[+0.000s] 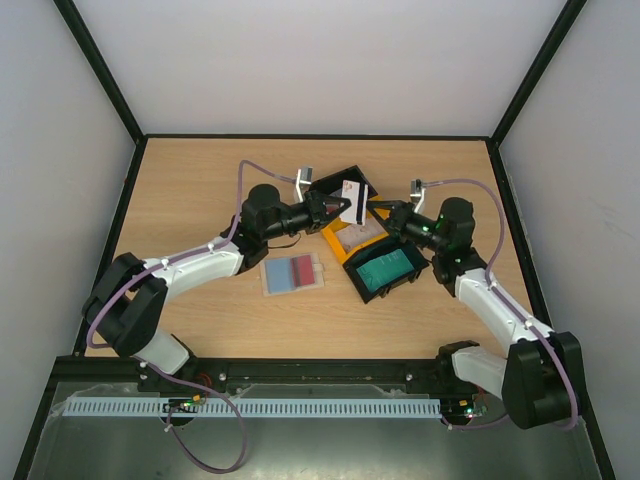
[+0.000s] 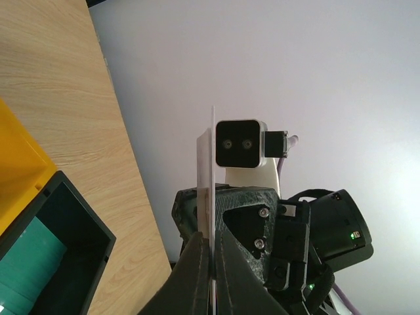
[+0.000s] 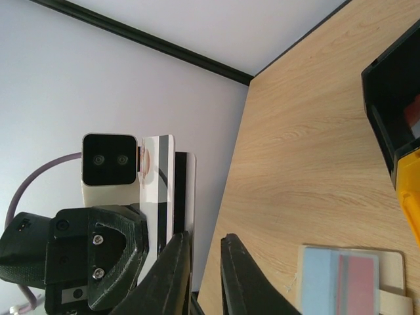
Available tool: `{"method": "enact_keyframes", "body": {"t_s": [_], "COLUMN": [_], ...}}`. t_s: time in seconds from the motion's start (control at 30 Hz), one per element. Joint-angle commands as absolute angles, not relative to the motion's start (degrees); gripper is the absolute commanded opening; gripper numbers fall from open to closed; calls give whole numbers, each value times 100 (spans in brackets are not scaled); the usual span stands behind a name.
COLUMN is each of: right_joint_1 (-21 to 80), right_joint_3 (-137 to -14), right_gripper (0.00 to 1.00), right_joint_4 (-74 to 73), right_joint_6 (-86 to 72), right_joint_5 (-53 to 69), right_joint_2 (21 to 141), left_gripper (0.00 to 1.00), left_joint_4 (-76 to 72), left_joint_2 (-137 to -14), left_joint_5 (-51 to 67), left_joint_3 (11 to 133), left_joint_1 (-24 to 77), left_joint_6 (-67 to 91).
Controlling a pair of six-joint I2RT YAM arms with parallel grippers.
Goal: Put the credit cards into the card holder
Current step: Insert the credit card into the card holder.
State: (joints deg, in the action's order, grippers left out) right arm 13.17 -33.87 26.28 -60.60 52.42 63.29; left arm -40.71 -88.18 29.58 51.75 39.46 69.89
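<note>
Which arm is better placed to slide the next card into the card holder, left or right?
Probably left. The left tool is shut on the striped card, and the card holder lies on its side of the tray. The right tool sits across the tray, holding nothing I can confirm.

Left arm (image 1: pixel 190 265), jaws clamped, right arm (image 1: pixel 497 303), jaws ajar

Light wooden table (image 1: pixel 200 190), open card holder (image 1: pixel 292 272) lying flat, black-and-yellow three-compartment tray (image 1: pixel 352 280) just beside it
</note>
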Motion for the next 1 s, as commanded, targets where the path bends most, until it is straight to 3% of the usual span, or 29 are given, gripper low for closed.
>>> {"method": "enact_keyframes", "body": {"t_s": [0.0,0.2,0.43,0.97], "right_joint_1": [1502,1808,1811,1411], "right_joint_3": [-3498,-3512,-3454,-3569], "right_gripper": [15,22,2,2], "right_joint_4": [2879,3562,4147,4000], "right_joint_6": [-6059,-6426,-7082,-7754], "right_joint_5": [5627,5994,5785,5333], "right_joint_2": [6484,6585,6529,6220], "left_gripper": [3,3,8,8], "left_joint_4": [-4420,-4433,-4308,-4056], "left_joint_2": [-8844,-8898,-8854,-8241], "left_joint_5": [3197,3248,3090,2974], "left_joint_3": [5366,5378,5295,4673], "left_joint_1": [3977,3981,3943,3422], "left_joint_6": [6974,7102,7223,7046]}}
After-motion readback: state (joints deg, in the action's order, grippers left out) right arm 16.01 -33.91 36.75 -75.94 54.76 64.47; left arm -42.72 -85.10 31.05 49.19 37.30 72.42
